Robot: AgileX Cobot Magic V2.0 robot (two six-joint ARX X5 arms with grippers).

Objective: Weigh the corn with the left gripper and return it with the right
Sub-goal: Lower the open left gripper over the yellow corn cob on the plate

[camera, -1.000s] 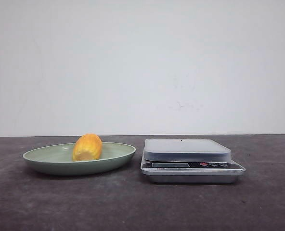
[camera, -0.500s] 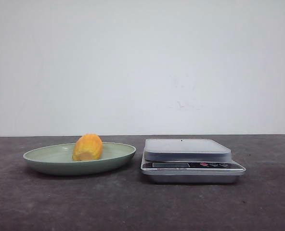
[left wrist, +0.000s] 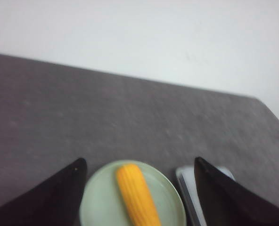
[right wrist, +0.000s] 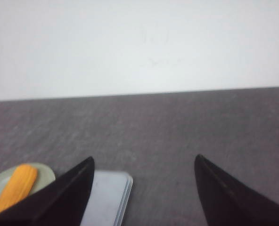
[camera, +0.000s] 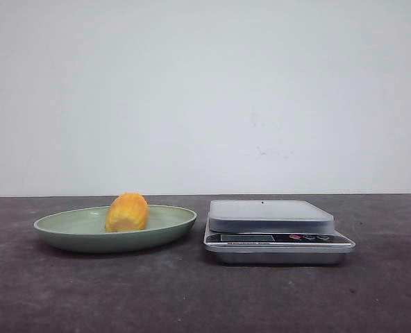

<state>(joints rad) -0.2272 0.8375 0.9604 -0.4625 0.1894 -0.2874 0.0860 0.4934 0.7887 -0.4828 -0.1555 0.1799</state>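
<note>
I am holding the left gripper (left wrist: 139, 172) up in the air with its black wedge fingers (left wrist: 64, 190) spread wide apart. The right gripper (right wrist: 142, 169) is hanging likewise, fingers (right wrist: 224, 193) gaping, clasping nothing.

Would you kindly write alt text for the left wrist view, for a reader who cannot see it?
A piece of yellow-orange corn lies in a pale green plate on a dark table, framed by the open left gripper with a black finger on each side. A corner of the kitchen scale shows beside the plate.
</note>
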